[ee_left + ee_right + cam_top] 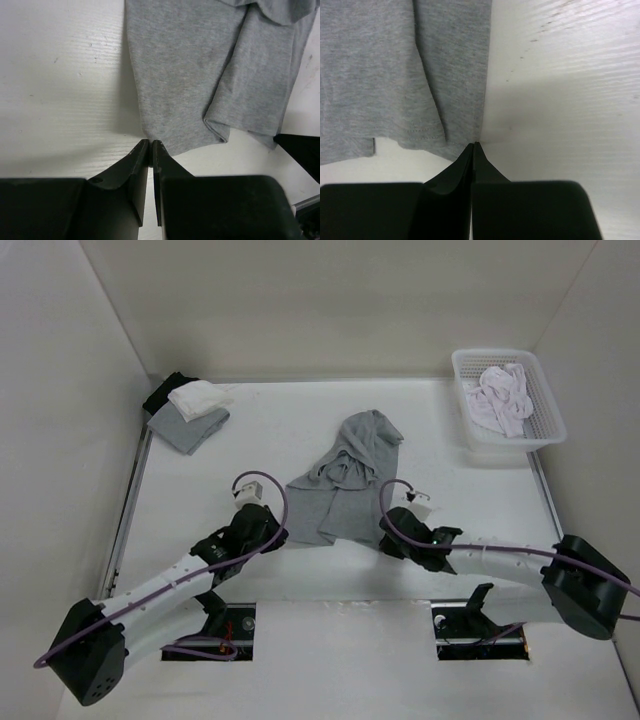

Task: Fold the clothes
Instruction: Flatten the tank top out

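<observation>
Both arms reach low across the tabletop [250, 445]. The left gripper [151, 146] and right gripper [474, 146], fingers pressed together, touch the near hem corners of the crumpled grey T-shirt [345, 480]. A laundry basket [495, 452] sits well apart, far right.

- I have two arms: left arm [170, 585], right arm [500, 558].
- I have two pincers, one on each arm: left pincer [150, 149], right pincer [473, 148].
- Two purple cables, one looping over each wrist: left cable [262, 478], right cable [388, 490].
- One bench [260, 435].
- One grey T-shirt [345, 475].
- One basket [500, 452].
- One heap of white garments [500, 395] in it; how many pieces I cannot tell.
- One stack [185, 412] of three: one black cloth [166, 392], one white cloth [200, 397], one grey cloth [187, 430].
</observation>
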